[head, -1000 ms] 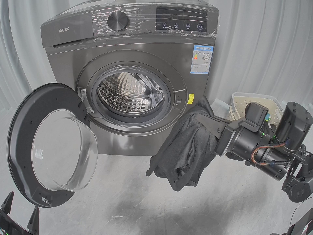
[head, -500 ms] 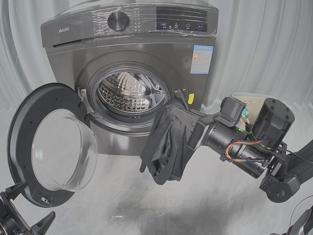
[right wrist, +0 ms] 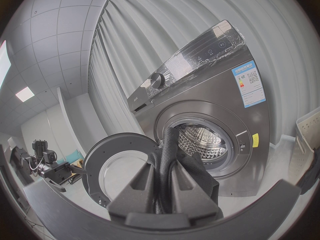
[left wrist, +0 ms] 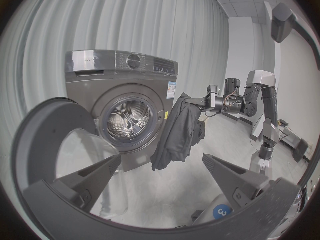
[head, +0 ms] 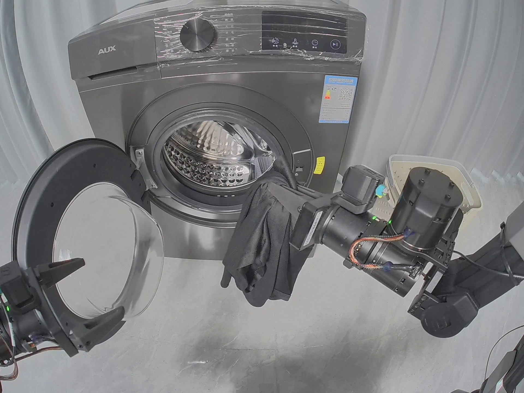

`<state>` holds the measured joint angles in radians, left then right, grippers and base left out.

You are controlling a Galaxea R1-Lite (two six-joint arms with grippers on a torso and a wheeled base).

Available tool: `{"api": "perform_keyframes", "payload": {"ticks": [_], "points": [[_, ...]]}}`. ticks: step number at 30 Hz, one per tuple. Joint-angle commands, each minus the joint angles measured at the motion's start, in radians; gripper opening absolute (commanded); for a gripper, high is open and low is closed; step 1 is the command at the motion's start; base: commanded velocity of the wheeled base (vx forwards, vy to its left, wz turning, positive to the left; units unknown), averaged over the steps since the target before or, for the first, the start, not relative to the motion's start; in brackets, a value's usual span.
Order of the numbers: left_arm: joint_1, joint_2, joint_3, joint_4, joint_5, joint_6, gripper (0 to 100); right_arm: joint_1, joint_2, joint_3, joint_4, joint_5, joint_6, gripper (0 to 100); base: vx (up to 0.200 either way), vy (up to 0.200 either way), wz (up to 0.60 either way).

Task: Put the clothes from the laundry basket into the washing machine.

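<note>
A dark grey garment [head: 259,241] hangs from my right gripper [head: 281,184], which is shut on it just in front of the lower right rim of the washing machine's drum opening [head: 218,154]. The right wrist view shows the garment [right wrist: 176,164] pinched between the fingers [right wrist: 141,184], with the drum [right wrist: 200,140] behind. The grey washing machine [head: 218,55] has its door [head: 82,241] swung wide to the left. My left gripper [head: 82,293] is open and empty, low in front of the door. The white laundry basket [head: 458,178] stands on the floor right of the machine.
A pale curtain [head: 447,72] hangs behind the machine. The grey floor [head: 245,345] in front is bare. The open door [left wrist: 50,140] stands close to my left gripper [left wrist: 160,170]. A dark cloth [right wrist: 311,175] hangs over the basket's edge [right wrist: 308,134].
My right arm has carried the garment leftward, from near the basket to the drum opening's rim. My left gripper has risen into the head view in front of the open door.
</note>
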<state>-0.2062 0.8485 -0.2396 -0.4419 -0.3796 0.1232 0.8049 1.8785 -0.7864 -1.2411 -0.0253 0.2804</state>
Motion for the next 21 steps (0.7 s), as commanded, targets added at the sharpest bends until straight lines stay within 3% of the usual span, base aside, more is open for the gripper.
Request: {"api": "perform_keyframes", "payload": {"ticks": [1,4,15,21], "points": [[-0.251,0.311,-0.017,-0.184,0.165,-0.062,100,-0.007,0.016,-0.016,-0.001,-0.005,0.0,0,0.0,0.0,0.0],[-0.32,0.438,-0.035,-0.279,0.211,-0.082,100,-0.015,0.016,-0.019,-0.001,-0.005,0.0,0,0.0,0.0,0.0],[-0.357,0.745,-0.106,-0.488,0.212,-0.088,100,-0.015,0.017,-0.042,0.0,-0.011,0.006,0,0.0,0.0,0.0],[-0.42,0.857,-0.185,-0.524,0.228,-0.128,100,-0.015,0.022,-0.044,-0.001,-0.011,0.008,0,0.0,0.0,0.0]]}}
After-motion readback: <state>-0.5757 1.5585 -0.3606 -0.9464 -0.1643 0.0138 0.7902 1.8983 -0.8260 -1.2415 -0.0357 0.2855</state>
